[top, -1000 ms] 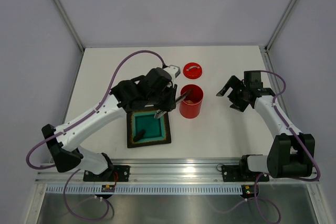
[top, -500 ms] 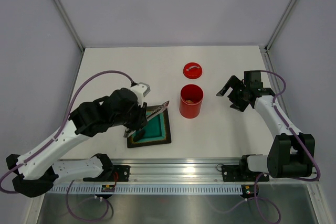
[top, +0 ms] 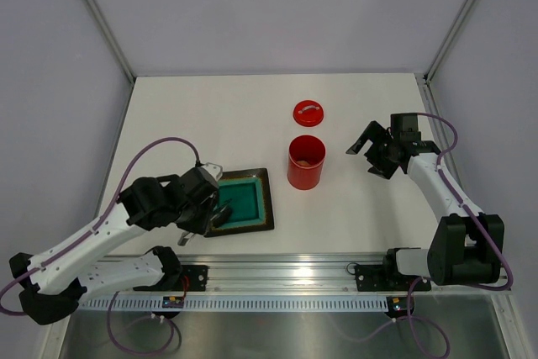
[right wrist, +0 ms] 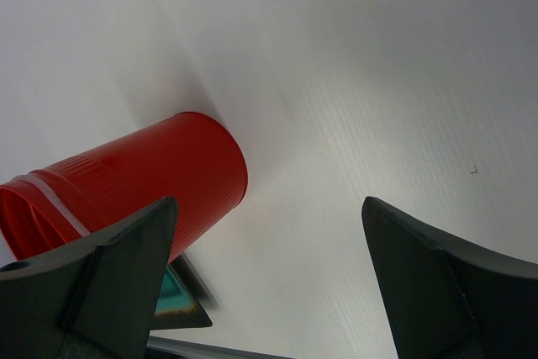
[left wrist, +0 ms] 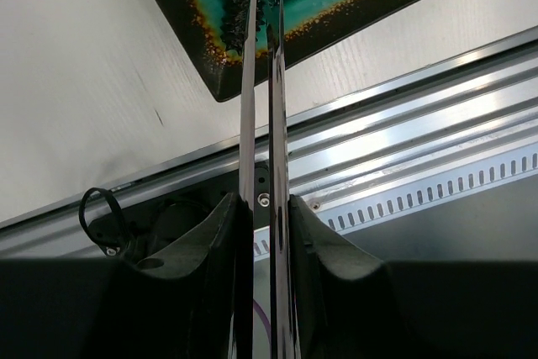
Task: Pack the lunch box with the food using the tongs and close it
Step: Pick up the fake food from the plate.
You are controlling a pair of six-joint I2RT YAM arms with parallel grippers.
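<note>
The red lunch box (top: 306,161) stands upright and open near the middle of the white surface (top: 210,124). Orange-beige food (top: 306,156) shows inside its mouth, though the single pieces are too small to tell apart. Its round red lid (top: 308,113) lies flat just beyond the lunch box, on the side away from the arm bases, apart from it, with the small metal handle facing up.

The square dark plate (top: 252,203) with the teal centre sits to the left of the lunch box and a little nearer the bases, close to it but not touching. The left gripper (top: 204,213) hangs at the plate edge farthest from the lunch box. In the wrist view its fingers (left wrist: 214,258) are clamped on the silver tongs (left wrist: 261,124), one pad pressing each slim arm. The two arms run nearly together, and their tips reach over the plate's teal glaze. The aluminium rail (left wrist: 403,157) at the near edge of the surface passes below them.

The right gripper (top: 375,154) hovers to the right of the lunch box, well apart from it and turned toward it. Its fingers (right wrist: 109,283) are spread wide with nothing between them.
</note>
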